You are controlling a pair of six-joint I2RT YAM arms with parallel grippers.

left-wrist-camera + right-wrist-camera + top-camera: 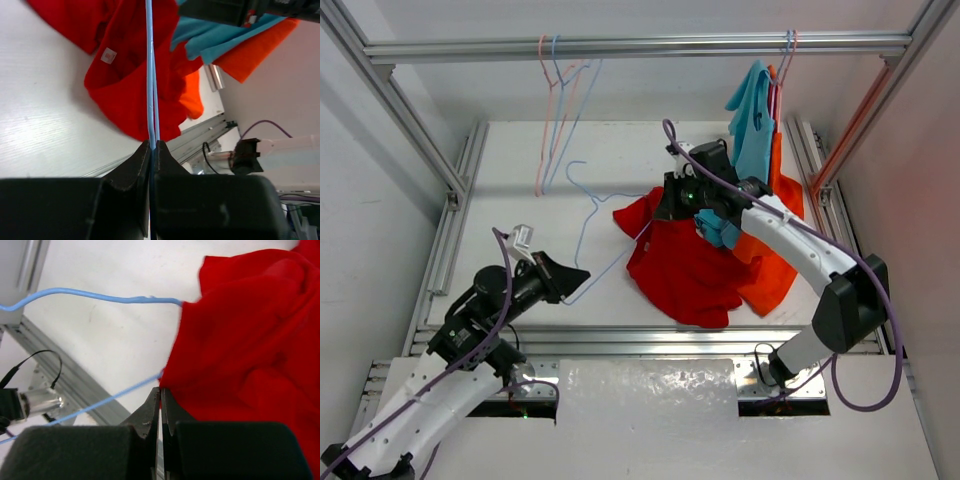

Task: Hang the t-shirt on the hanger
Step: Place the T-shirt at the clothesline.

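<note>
The red t-shirt (pixel 680 270) lies crumpled on the white table, right of centre. The light-blue wire hanger (pixel 596 201) lies to its left, with one arm running into the shirt. My left gripper (pixel 582 272) is shut on the hanger's wire at its near corner. In the left wrist view the wire (pixel 150 75) runs straight from the shut jaws (pixel 153 142) into the t-shirt (pixel 125 90). My right gripper (pixel 667 212) is at the shirt's far left edge. In the right wrist view it (pixel 161 389) is shut at the t-shirt's (pixel 250 350) edge, beside the hanger (pixel 100 296).
A light blue shirt (pixel 752 120) hangs from the top rail (pixel 620 45) at the right, above my right arm. An orange shirt (pixel 775 270) lies under the red one. Pink and blue spare hangers (pixel 555 110) hang at the left. Aluminium frame posts flank the table.
</note>
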